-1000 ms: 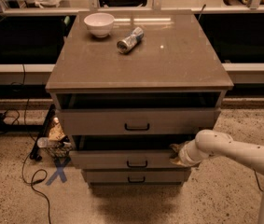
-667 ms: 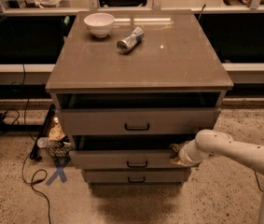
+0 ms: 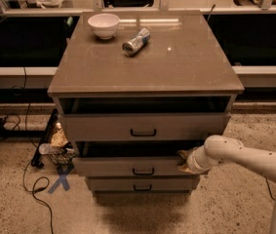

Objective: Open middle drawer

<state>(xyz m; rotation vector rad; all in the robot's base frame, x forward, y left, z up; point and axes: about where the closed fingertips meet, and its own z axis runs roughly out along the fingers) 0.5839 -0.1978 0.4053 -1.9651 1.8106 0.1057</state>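
No chg vs 1 s ago: gripper point(image 3: 185, 161) sits at R end of middle drawer point(image 3: 123, 166), grip state can't be told; drawer only partly out beneath top drawer point(image 3: 103, 126), same posn, so pull judged stalled, task incomplete.
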